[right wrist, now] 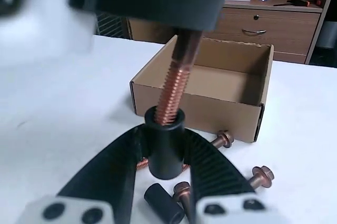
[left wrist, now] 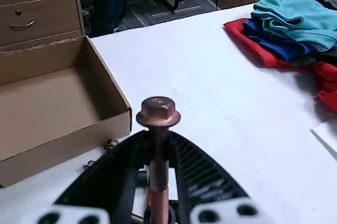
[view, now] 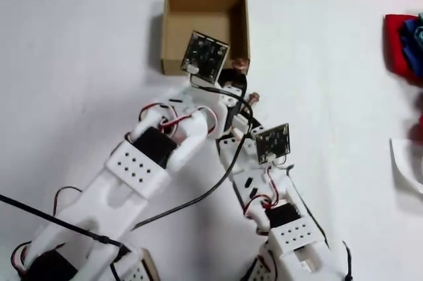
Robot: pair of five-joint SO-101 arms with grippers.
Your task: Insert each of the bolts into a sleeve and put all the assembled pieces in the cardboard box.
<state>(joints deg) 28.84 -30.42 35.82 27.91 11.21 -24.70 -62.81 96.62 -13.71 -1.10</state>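
The left hand is clamped on a copper bolt, whose threaded tip sits in the mouth of a black sleeve pinched in the right hand. The cardboard box stands just beyond both hands. The bolt leans slightly, so it likely needs lining up with the bore, then pushing straight in while the right hand braces above the spare bolts on the table.

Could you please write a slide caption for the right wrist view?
Right gripper holds a black sleeve upright, a copper bolt set into its top, cardboard box behind.
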